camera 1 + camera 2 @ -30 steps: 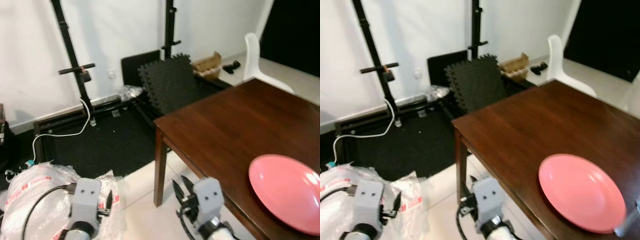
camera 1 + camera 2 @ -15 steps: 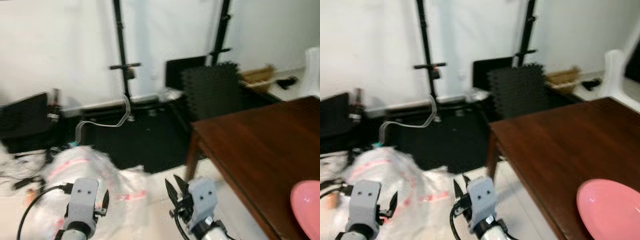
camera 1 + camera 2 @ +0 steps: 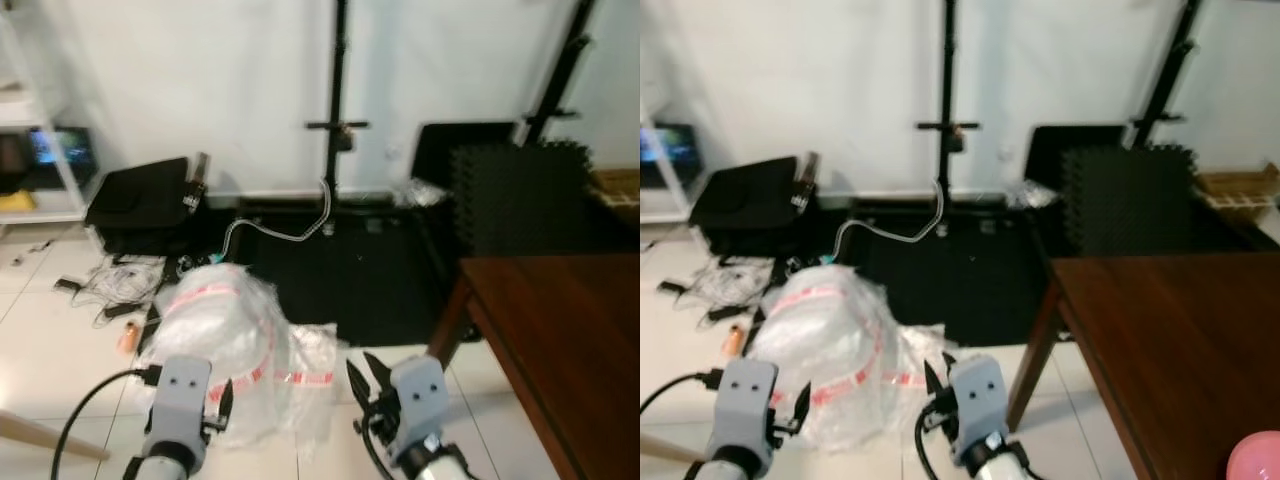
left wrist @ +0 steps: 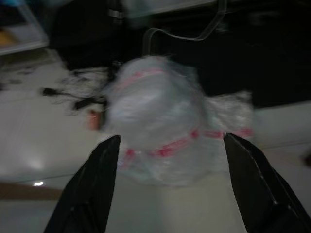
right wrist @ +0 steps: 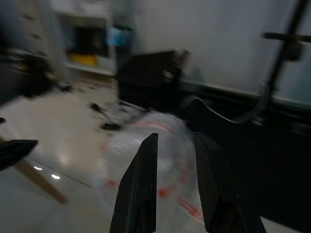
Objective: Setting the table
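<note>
One pink plate (image 3: 1254,460) only, at near right on the brown table (image 3: 1180,330); probably rigid, smooth, breakable, best taken at rim. Left gripper (image 4: 167,187) spread wide, empty, over plastic bag (image 3: 225,335). Right gripper (image 5: 175,182) with narrow gap, empty.

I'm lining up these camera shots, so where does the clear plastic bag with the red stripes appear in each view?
Left eye view: plastic bag on the floor tiles, lower left of centre.
Right eye view: lower left, a bit further left.
Left wrist view: centre of picture, framed between the left end effector's spread fingers.
Right wrist view: blurred, lower centre.
Shared landmark: black floor mat just behind it.
</note>
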{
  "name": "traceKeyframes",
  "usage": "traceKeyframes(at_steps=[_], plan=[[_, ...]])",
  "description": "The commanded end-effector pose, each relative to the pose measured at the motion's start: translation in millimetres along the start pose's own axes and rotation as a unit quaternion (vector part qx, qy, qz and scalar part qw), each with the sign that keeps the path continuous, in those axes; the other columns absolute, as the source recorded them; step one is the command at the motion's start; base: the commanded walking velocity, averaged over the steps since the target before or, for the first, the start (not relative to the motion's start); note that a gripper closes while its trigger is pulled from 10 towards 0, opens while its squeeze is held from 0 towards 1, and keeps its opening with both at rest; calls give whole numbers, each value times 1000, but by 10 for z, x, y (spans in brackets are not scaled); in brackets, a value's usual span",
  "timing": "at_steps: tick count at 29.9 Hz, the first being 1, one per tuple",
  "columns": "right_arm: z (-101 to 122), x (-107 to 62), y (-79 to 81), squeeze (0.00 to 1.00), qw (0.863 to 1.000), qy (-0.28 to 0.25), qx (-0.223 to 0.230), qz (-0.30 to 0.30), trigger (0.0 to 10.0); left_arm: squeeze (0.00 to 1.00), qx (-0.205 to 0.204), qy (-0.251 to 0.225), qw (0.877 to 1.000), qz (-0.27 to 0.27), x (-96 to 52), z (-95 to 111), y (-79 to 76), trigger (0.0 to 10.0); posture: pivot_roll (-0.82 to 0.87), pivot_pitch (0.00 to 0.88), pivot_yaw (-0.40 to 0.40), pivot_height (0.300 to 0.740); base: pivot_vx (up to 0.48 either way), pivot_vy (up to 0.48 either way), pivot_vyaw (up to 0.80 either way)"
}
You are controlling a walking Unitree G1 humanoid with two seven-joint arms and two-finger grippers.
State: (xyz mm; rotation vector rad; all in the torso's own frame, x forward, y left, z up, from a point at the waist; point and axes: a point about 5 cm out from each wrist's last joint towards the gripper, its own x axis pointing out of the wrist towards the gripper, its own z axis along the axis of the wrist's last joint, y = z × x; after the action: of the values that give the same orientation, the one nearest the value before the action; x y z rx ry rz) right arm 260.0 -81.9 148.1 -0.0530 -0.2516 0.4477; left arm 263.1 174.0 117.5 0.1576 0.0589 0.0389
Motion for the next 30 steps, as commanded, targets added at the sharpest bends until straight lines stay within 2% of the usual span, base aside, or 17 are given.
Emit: traceKeyframes(at_steps=[1, 30], plan=[[-73, -55, -16, 75, 1000, 17, -1, -1, 10000, 0, 4, 16, 1000, -1, -38, -83, -19, 10000, 30, 150, 58, 740, 0, 0, 763], [-68, -47, -9, 98, 1000, 15, 3, 0, 10000, 0, 2, 20, 1000, 0, -35, -86, -27, 10000, 34, 157, 60, 740, 0, 0, 762]])
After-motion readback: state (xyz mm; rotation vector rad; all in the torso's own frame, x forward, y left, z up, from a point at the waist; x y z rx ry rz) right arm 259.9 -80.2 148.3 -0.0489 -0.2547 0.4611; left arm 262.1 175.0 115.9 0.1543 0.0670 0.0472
